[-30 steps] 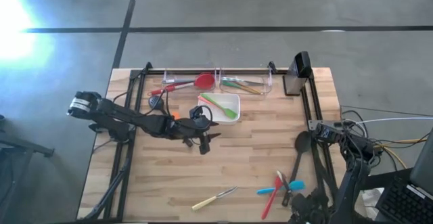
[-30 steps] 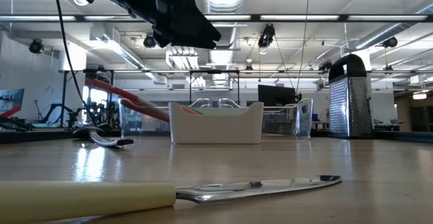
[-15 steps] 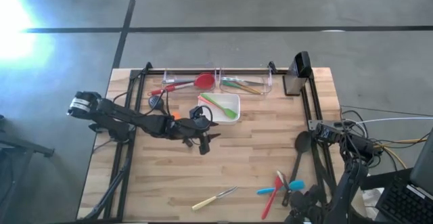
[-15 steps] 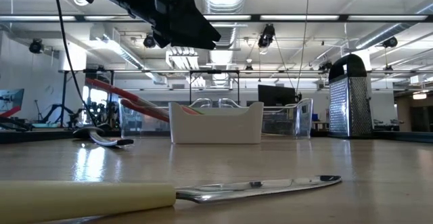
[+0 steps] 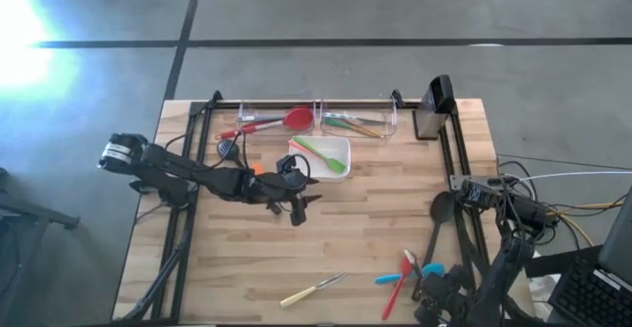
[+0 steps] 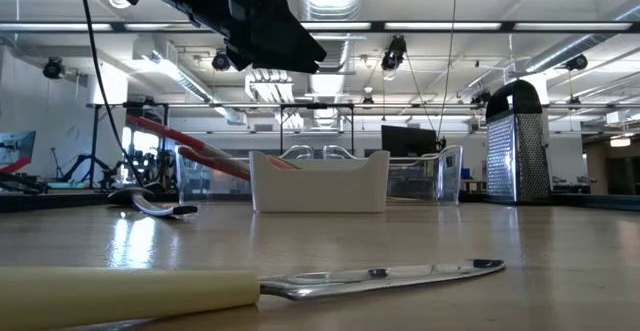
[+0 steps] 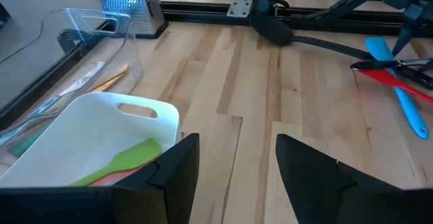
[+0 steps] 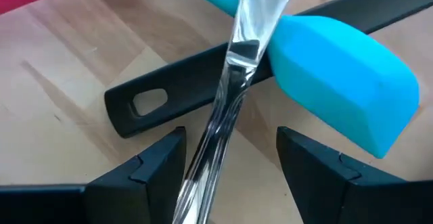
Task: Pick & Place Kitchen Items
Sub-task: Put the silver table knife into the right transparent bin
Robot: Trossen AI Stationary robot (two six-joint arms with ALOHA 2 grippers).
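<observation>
Near the table's right front corner lie a black ladle (image 5: pixel 439 208), a blue spatula (image 5: pixel 420 273), a red spatula (image 5: pixel 398 289) and a shiny metal utensil (image 8: pixel 233 82), crossing one another. My right gripper (image 5: pixel 427 287) hangs open just over them, pointing down. Its fingers (image 8: pixel 159 163) stand on either side of the metal handle, above the ladle's handle end (image 8: pixel 145 103), touching nothing. A cream-handled knife (image 5: pixel 314 289) lies at the front. My left gripper (image 5: pixel 298 211) hovers open and empty at mid-table, beside the white dish (image 5: pixel 341 144).
The white dish holds a green spatula (image 7: pixel 122 160). Two clear bins (image 5: pixel 316 120) along the far edge hold a red spoon (image 5: pixel 296 119) and green utensils. A metal grater (image 5: pixel 433 110) stands at the far right. Black rails (image 5: pixel 456 159) run along both sides.
My right gripper has sunk toward the crossed utensils at the near right corner, still open. The left arm and all the utensils have kept still.
</observation>
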